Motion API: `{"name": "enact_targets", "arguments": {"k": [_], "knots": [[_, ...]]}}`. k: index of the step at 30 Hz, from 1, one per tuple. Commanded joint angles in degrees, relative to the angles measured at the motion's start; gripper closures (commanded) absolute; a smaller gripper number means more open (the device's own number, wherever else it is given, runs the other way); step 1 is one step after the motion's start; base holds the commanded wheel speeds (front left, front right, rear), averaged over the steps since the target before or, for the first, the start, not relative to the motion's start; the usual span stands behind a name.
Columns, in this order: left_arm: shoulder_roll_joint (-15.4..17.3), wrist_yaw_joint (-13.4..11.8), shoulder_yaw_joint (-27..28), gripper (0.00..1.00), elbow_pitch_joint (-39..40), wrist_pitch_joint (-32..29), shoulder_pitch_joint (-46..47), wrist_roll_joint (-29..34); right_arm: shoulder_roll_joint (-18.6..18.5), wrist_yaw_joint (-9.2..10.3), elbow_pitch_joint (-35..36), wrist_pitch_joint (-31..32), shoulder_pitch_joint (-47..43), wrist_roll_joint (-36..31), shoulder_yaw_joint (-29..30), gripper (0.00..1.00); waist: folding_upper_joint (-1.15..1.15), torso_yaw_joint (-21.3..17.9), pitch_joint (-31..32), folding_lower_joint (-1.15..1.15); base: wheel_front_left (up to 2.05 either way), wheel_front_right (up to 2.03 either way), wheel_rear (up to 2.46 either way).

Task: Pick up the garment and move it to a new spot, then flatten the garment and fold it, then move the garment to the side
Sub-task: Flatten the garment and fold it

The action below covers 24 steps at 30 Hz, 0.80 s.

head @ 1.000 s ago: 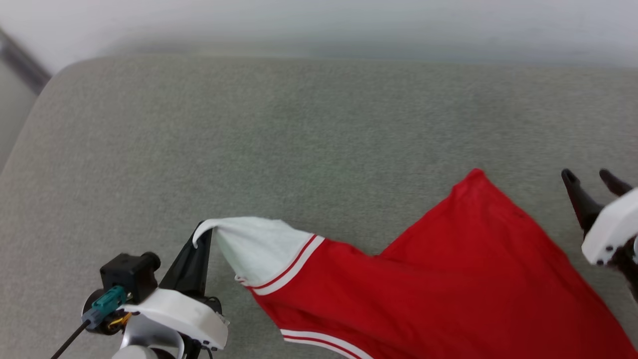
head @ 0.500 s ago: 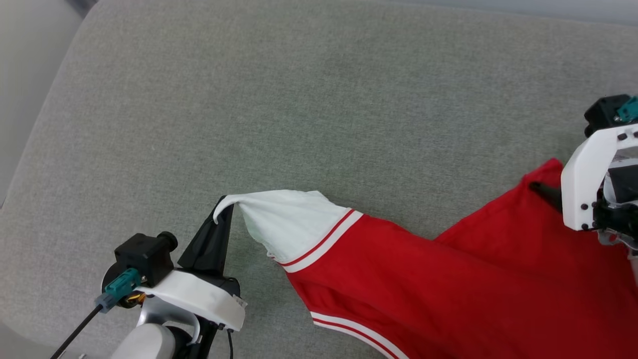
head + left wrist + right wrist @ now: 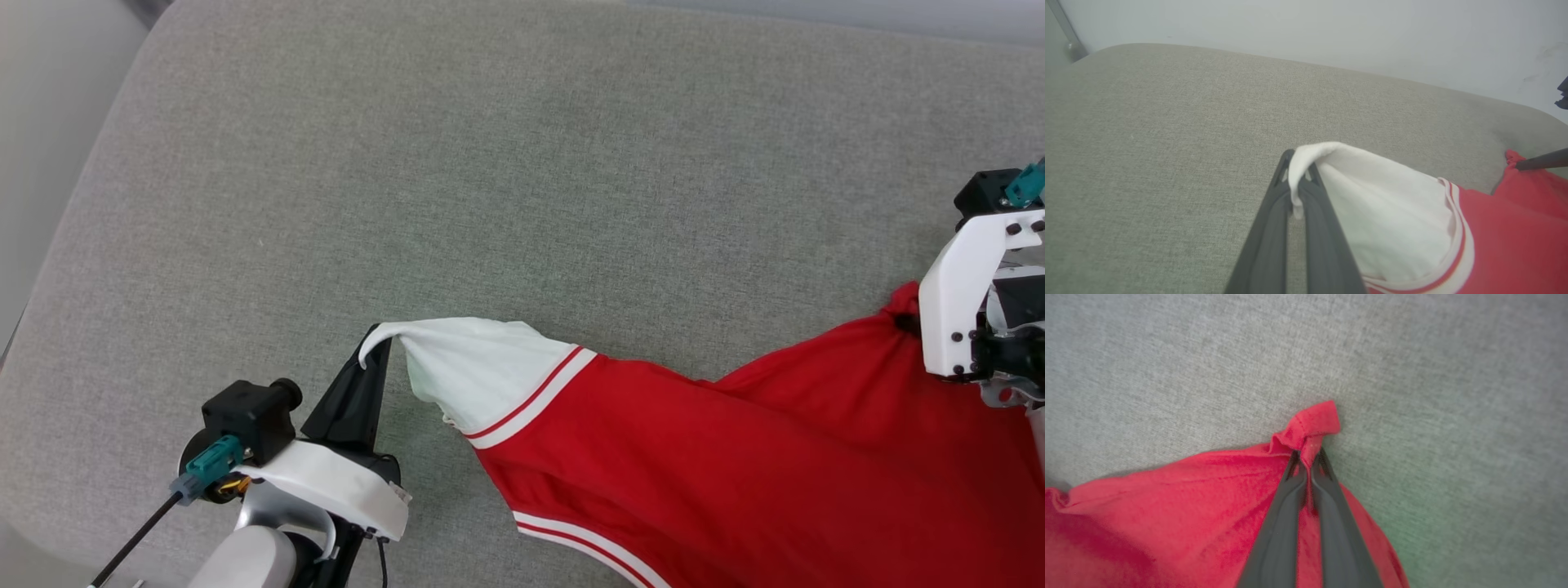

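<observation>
The garment [image 3: 735, 457] lay across the grey cushion [image 3: 490, 163], stretched between the two grippers, with most of its red body running toward the lower right of the head view. The left gripper [image 3: 1295, 171] had its jaws pressed together on the tip of the white sleeve [image 3: 1384, 212], and a small fold of white cloth poked up and over between the fingertips. From that pinch the sleeve draped away to the right, down to its red-and-white stripe trim [image 3: 531, 400], and it looked slightly raised off the cushion at the tip. The right gripper [image 3: 1308, 457] had its jaws clamped on a corner of the red cloth at the garment's far right end. A small hemmed flap stuck out just beyond the fingertips, puckered where they met. Behind that pinch the red fabric fanned out beneath the fingers and to both sides of them. Between the two pinched points the garment's upper edge sagged in a shallow dip onto the cushion
</observation>
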<state>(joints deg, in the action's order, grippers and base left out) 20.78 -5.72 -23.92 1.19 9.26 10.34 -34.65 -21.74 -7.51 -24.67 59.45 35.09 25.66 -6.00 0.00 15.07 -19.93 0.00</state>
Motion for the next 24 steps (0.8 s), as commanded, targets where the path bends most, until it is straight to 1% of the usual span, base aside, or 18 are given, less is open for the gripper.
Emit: {"name": "enact_targets", "arguments": {"k": [1,6,8,10,12,17,21,24], "knots": [[0.2,0.1,0.0,1.0,-0.2,-0.1,0.3,-0.3,1.0,0.04,-2.8,0.0,-2.8,-0.6,-1.1,1.0,0.0,-0.4,0.8,0.0,0.0,0.0,0.0],[1.9,-0.2,1.0,1.0,-0.3,-0.7,1.6,0.2,0.6,0.04,-0.3,-7.6,0.7,-2.5,-1.0,1.0,0.0,-2.1,3.5,0.0,0.0,0.0,0.0],[2.2,0.2,1.4,1.0,-0.2,-0.8,3.3,0.0,0.1,0.04,-0.6,-9.9,1.4,-3.1,-0.9,1.0,0.0,-2.9,4.7,0.0,0.0,0.0,0.0],[2.2,0.4,1.9,1.0,-0.3,-1.1,5.4,-0.2,0.4,0.04,-0.7,-12.7,2.3,-3.4,-0.3,1.0,0.0,-3.7,5.9,0.0,0.0,0.0,0.0],[2.0,0.9,2.3,1.0,-0.9,-1.5,8.6,-0.4,0.1,0.04,-1.0,-15.8,3.4,-5.1,0.0,1.0,0.0,-4.6,7.0,0.0,0.0,0.0,0.0],[2.1,2.2,3.7,1.0,-5.2,-3.4,18.4,-0.9,1.9,0.04,-2.7,-22.6,7.5,-8.3,1.7,1.0,0.0,-7.7,9.0,0.0,0.0,0.0,0.0],[2.5,3.4,5.0,1.0,-11.3,-4.7,27.6,-1.2,3.5,0.04,-4.4,-27.7,12.8,-11.3,2.4,1.0,0.0,-10.4,9.2,0.0,0.0,0.0,0.0],[2.6,4.9,5.2,1.0,-16.3,-4.0,35.1,-0.4,4.6,0.04,-5.8,-31.1,17.8,-11.9,2.2,1.0,0.0,-12.2,8.8,0.0,0.0,0.0,0.0]]}}
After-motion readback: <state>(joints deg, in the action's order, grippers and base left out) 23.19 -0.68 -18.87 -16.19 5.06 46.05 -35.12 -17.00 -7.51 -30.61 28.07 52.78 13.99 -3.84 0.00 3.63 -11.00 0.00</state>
